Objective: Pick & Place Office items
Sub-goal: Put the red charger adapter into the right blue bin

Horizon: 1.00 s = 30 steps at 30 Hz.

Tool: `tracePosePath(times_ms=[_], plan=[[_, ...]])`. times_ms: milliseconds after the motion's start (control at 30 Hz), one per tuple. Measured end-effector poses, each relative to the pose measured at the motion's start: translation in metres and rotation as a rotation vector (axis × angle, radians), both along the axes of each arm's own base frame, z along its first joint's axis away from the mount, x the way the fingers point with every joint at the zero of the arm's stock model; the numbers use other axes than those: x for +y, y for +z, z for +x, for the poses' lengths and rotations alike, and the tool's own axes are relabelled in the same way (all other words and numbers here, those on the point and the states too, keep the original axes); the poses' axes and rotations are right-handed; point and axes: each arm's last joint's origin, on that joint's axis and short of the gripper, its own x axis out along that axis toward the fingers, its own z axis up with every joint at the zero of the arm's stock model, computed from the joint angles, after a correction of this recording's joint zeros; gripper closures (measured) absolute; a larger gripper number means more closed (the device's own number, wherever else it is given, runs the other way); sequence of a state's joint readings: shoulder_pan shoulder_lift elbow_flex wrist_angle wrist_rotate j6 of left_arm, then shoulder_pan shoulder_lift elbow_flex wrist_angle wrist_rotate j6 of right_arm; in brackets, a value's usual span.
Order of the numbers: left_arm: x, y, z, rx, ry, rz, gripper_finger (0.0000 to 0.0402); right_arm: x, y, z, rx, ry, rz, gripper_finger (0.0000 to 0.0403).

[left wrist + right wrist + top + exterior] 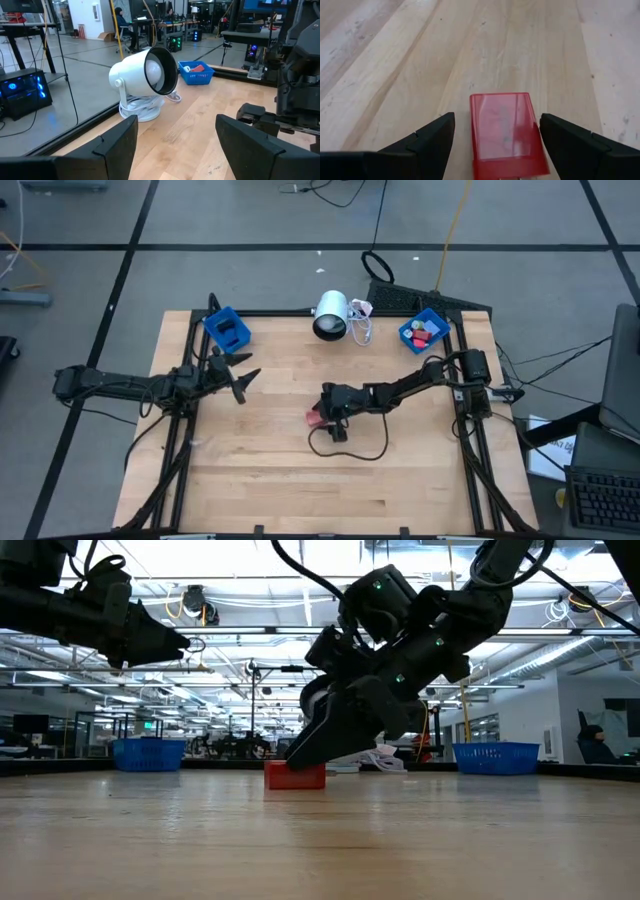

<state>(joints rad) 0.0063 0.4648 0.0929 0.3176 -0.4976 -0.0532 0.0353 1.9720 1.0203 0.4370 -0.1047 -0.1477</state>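
I see the right tool (pixel 495 145) lowered at the middle of the wooden surface (pixel 300 480), its fingers apart on either side of a red block (pixel 505 132) that lies flat on the wood — neither finger touching it. The left tool (pixel 243 380) hangs above the surface's left side near a blue bin (pixel 227 328), fingers apart and holding nothing — more coloured pieces (pixel 423 332) sit in the far-right bin (pixel 407 335).

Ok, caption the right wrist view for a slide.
Open right gripper straddles a red block lying on the wooden table.

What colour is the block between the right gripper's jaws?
Red block, lying on the table between the open right gripper jaws; clearest in the right wrist view.
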Motion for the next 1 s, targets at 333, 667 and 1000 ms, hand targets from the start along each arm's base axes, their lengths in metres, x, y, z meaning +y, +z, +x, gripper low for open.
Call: tracePosePath(times_ms=[333, 667, 1000], plan=[[0.0, 0.0, 0.0, 0.0, 0.0, 0.0, 0.013, 0.0004, -0.0014, -0.001, 0.014, 0.014, -0.017, 0.0124], [0.0, 0.0, 0.0, 0.0, 0.0, 0.0, 0.013, -0.0086, -0.0081, -0.0059, 0.108, -0.021, 0.004, 0.0124], [0.0, 0.0, 0.0, 0.0, 0.0, 0.0, 0.013, -0.0084, -0.0083, -0.0062, 0.112, -0.021, 0.004, 0.0149]])
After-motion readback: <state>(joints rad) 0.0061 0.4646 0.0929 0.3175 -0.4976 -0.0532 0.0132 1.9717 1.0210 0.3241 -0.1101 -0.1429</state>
